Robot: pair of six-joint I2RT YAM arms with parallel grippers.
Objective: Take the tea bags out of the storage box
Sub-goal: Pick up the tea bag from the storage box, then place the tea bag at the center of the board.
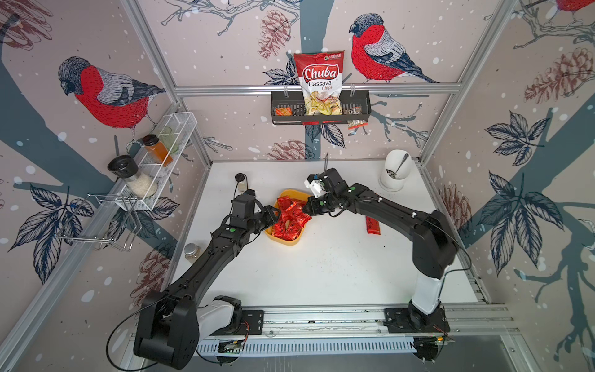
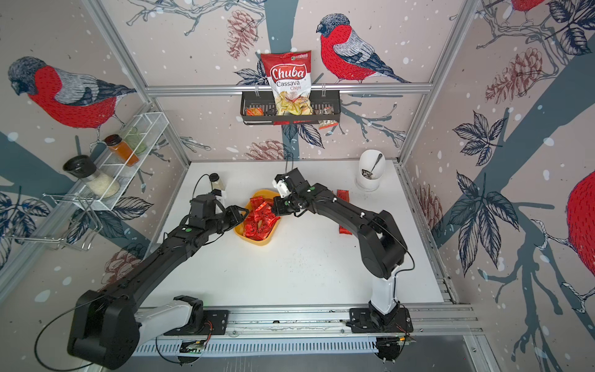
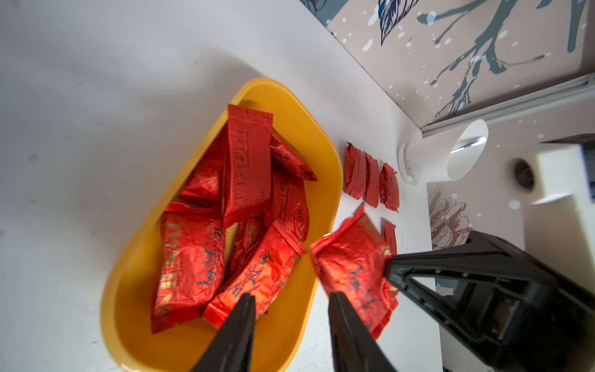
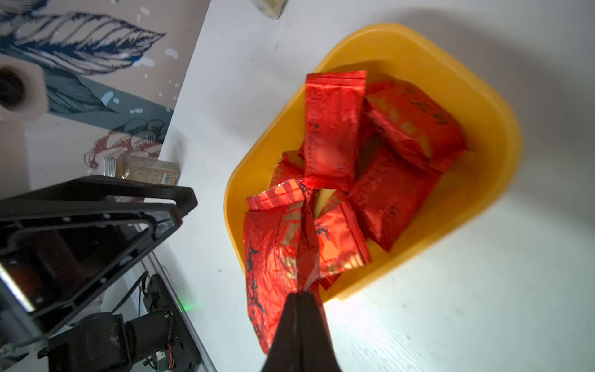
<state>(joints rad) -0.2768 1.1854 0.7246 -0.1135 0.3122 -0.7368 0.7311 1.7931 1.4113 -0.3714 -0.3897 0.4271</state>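
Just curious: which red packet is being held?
The packet pinched in the right arm's shut jaws, at the edge of the yellow tray; the others lie loose.

We see the tea bags point(image 3: 248, 167) as thin red foil, shiny and much crinkled, with dark print. The storage box point(image 3: 309, 135) looks like smooth yellow-orange plastic with a soft gloss. The table point(image 3: 96, 96) is white and matt, with small scuffs. The left gripper point(image 3: 291, 306) and the right gripper point(image 4: 301, 298) have fingers of matt black plastic. In both top views, the chips bag point(image 1: 319, 80) at 12 o'clock is glossy film, the rack point(image 1: 190, 122) at 10 o'clock is white wire mesh, and the frame rail point(image 1: 225, 88) is bare brushed metal.
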